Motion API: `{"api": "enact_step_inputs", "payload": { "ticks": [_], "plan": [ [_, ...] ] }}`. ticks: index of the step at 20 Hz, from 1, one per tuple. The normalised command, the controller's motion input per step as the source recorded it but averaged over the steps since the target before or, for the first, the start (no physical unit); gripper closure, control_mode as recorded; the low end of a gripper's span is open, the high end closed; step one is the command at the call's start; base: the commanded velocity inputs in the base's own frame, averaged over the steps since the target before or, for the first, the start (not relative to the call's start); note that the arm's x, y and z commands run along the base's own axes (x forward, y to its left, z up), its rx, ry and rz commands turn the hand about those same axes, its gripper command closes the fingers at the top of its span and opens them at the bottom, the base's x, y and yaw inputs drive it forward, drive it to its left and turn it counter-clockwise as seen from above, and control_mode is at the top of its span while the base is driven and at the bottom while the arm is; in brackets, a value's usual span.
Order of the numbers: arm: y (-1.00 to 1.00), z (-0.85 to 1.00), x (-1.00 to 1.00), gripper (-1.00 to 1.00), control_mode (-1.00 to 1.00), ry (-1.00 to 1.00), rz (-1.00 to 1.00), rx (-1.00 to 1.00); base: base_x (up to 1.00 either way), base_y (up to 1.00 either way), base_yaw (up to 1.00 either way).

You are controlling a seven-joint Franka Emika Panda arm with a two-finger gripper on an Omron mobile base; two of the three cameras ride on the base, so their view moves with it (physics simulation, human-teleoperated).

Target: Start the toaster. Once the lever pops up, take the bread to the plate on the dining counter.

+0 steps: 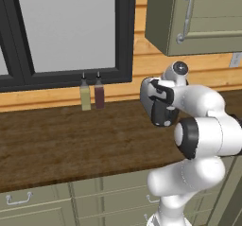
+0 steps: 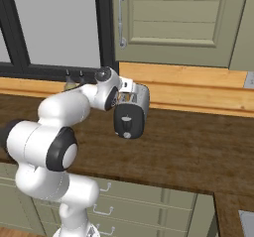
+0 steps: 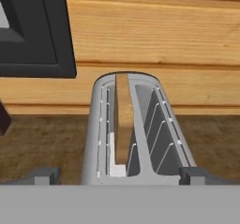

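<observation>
The claw [image 3: 115,175] hangs released above the toaster [image 3: 136,129], near the counter's [image 1: 56,140] back edge. The bread [image 3: 123,117] stands in its left slot. Judging so, starting looks done; carrying remains.

Toaster [image 2: 132,113] on table [image 1: 56,140], near the back wall, below wall cabinet [image 1: 198,17]. Bread [image 3: 123,120] stands upright in toaster's left slot. Two bottles [image 1: 92,93] side by side farther left, against the wall under the window [image 1: 66,31]. Drawers [image 2: 144,206] beneath table.
</observation>
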Motion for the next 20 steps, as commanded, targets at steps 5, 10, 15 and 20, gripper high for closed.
{"api": "enact_step_inputs", "payload": {
  "ticks": [5,10,15,20],
  "plan": [
    [-0.14,-0.13,0.19,-1.0,-1.0,0.0,0.0,0.0,0.0,0.0,0.0],
    [-0.14,-0.17,0.13,-1.0,-1.0,0.0,0.0,0.0,0.0,0.0,0.0],
    [-0.02,-0.03,0.08,-1.0,-1.0,0.0,0.0,0.0,0.0,0.0,0.0],
    [0.0,0.0,0.14,-1.0,-1.0,0.0,0.0,0.0,0.0,0.0,0.0]
  ]
}}
